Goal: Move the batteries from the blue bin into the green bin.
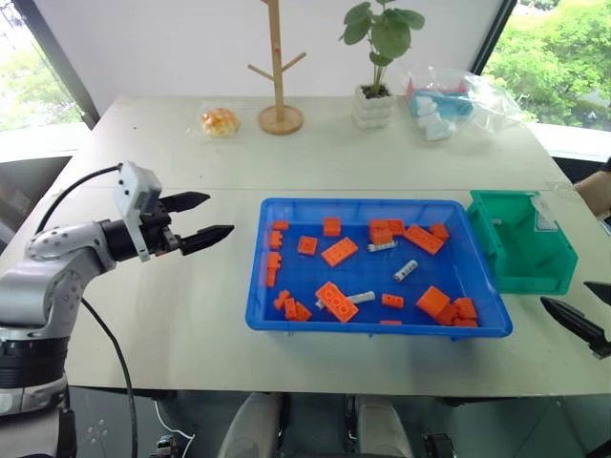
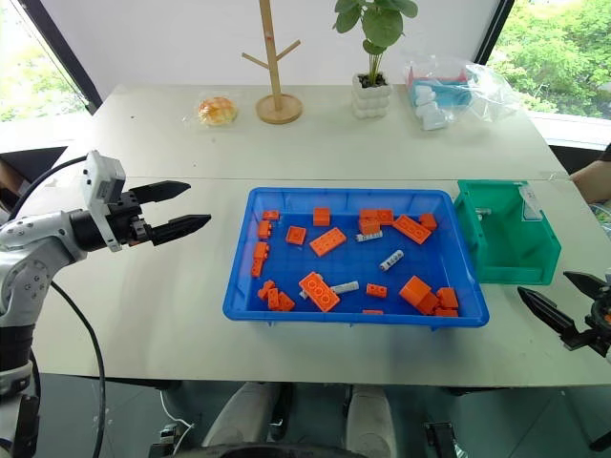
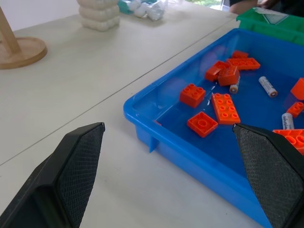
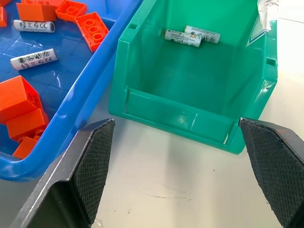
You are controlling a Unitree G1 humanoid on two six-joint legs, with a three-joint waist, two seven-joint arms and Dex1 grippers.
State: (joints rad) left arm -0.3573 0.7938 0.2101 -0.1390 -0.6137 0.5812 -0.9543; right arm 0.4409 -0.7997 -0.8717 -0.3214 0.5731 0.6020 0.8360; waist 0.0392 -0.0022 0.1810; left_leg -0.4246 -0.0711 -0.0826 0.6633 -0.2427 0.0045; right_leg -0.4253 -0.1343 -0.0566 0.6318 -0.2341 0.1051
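Note:
The blue bin (image 1: 256,286) sits in the middle of the table, holding orange bricks and four batteries: one (image 1: 382,246) at the back, one (image 1: 406,270) in the centre and two (image 1: 361,298) near the front. The green bin (image 1: 535,277) stands against its right side, with two batteries (image 4: 192,35) lying at its back wall. My left gripper (image 1: 216,216) hovers open and empty to the left of the blue bin, pointing toward it. My right gripper (image 2: 544,283) is open and empty, low in front of the green bin near the table's front edge.
Several orange bricks (image 1: 338,252) are scattered among the batteries. At the back of the table stand a wooden peg stand (image 1: 278,67), a potted plant (image 1: 374,67), a wrapped bun (image 1: 220,121) and a plastic bag (image 1: 449,100). A person's hand (image 1: 597,191) shows at the right edge.

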